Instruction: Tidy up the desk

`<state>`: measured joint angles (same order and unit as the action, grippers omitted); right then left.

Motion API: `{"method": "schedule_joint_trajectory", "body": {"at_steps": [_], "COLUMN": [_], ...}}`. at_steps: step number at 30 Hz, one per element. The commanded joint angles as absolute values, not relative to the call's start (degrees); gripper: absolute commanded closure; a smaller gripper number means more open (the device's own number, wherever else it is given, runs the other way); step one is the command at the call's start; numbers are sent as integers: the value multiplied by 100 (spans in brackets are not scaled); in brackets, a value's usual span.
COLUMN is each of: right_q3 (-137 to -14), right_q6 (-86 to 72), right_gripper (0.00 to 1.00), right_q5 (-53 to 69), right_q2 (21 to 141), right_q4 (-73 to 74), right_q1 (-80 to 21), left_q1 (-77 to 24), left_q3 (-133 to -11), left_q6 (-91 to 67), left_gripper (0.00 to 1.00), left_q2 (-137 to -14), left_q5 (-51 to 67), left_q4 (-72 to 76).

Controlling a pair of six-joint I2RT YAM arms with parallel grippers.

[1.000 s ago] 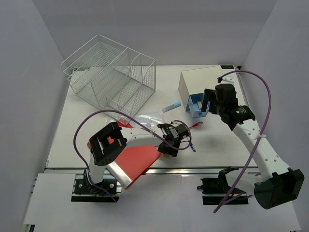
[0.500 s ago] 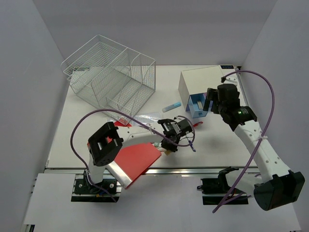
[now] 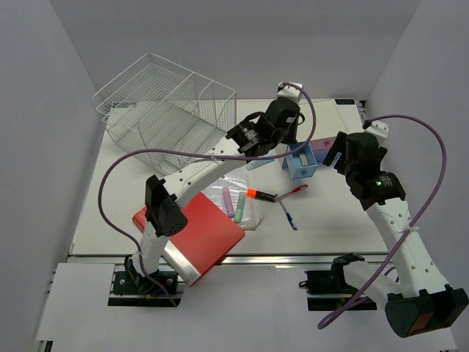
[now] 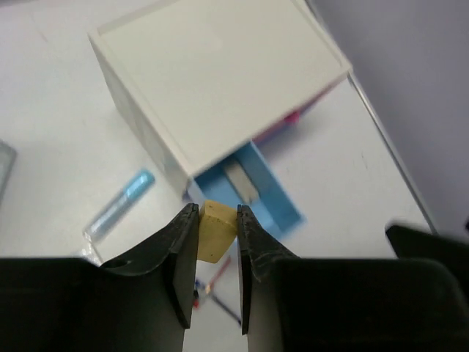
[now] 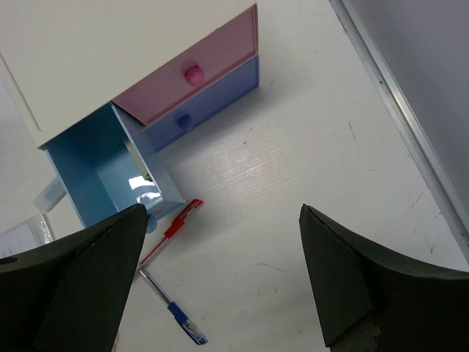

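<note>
From above, the left arm (image 3: 212, 158) hides part of the drawer box (image 4: 220, 81). Jaws of the left gripper (image 4: 218, 214) clamp a tan eraser (image 4: 215, 238) over the open blue drawer (image 4: 282, 209); those of the right gripper (image 5: 220, 216) stand wide apart.

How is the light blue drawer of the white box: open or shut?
Open: the light blue drawer sticks out from the white box, its inside exposed in both wrist views.
</note>
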<state>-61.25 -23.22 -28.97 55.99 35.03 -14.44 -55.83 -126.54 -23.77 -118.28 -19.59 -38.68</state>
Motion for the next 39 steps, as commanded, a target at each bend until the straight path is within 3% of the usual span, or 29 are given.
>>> {"method": "schedule_joint_trajectory", "body": {"at_steps": [1,8,13,17,23,26,27,28,31,39], "right_q3": [-5959,-5801,-5783,-5722,-5704,-5704,-5713,-5713,-5678,-5064], "right_q6": [-2583,-2689,-2637,-2497,-2408,-2373,-2373,-2286,-2215,-1838], "right_gripper": [11,11,11,11,11,11,11,11,11,11], "right_q5": [-2901,-3049,-3322,-3305,-3199,-3050,-2971,-2884,-2699,-1136], "right_q2": [5537,5519,5537,5555,5581,5546,5528,5494,5467,5458], "right_q4": [3542,3542,3630,3630,3647,3621,3621,3612,3560,3358], "right_q1": [-1424,-1398,-1362,-1292,-1257,-1257,-1257,-1248,-1257,-1257], "left_q1": [-5503,-5133,-5124,-5133,-5124,-5133,-5124,-5133,-5124,-4756], "left_q3": [-13252,-12823,-12832,-12683,-12340,-12261,-12243,-12217,-12191,-12261], "left_q6": [-1714,-1785,-1986,-2048,-2039,-2013,-2021,-2013,-1951,-2239], "left_gripper": [86,85,85,71,64,29,24,13,2,2], "left_q2": [-12260,-12445,-12726,-12683,-12437,-12367,-12358,-12323,-12200,-11988], "left_q5": [-1935,-801,-703,-834,-581,-422,-431,-439,-430,-1003], "left_q4": [-3298,-2128,-1942,-2127,-2021,-2074,-2083,-2074,-2013,-2179]}}
